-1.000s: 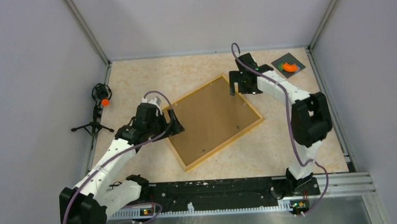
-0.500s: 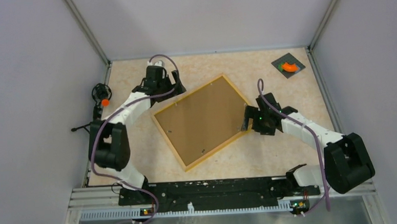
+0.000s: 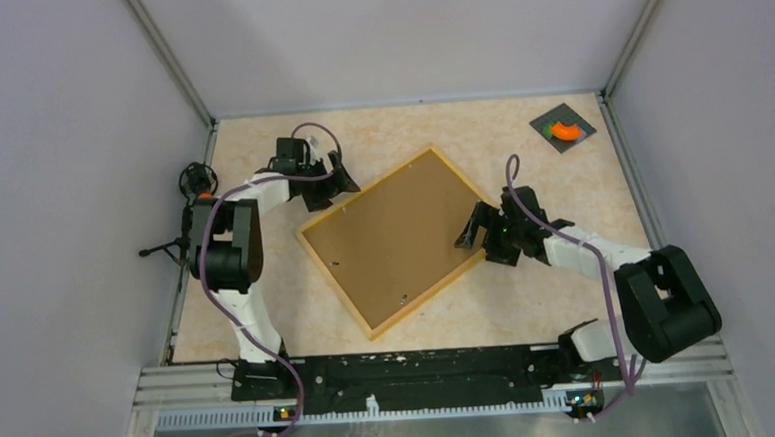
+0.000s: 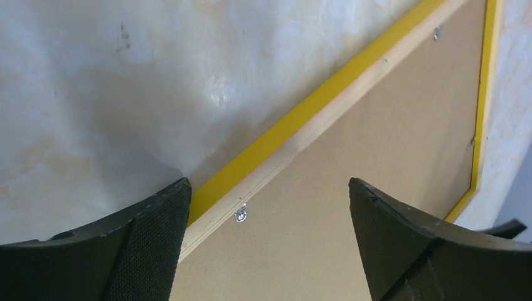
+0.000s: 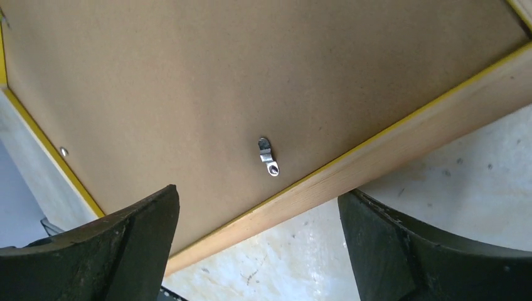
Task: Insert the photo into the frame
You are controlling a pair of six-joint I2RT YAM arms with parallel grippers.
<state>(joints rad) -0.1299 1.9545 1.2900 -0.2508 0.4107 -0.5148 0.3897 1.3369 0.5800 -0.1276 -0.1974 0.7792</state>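
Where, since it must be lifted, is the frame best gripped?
Probably the wooden rail of the frame, from outside its right edge: it lies flat, back up, so only the rim offers a pinch, and the open right gripper hangs over it.

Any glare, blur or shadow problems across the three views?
Top external: even light, sharp, no glare on the frame. Left wrist: pale sheen on the table, with a dark shadow patch beside the left gripper. Right wrist: metal clip is crisp; the right gripper reads dark, with little surface detail.
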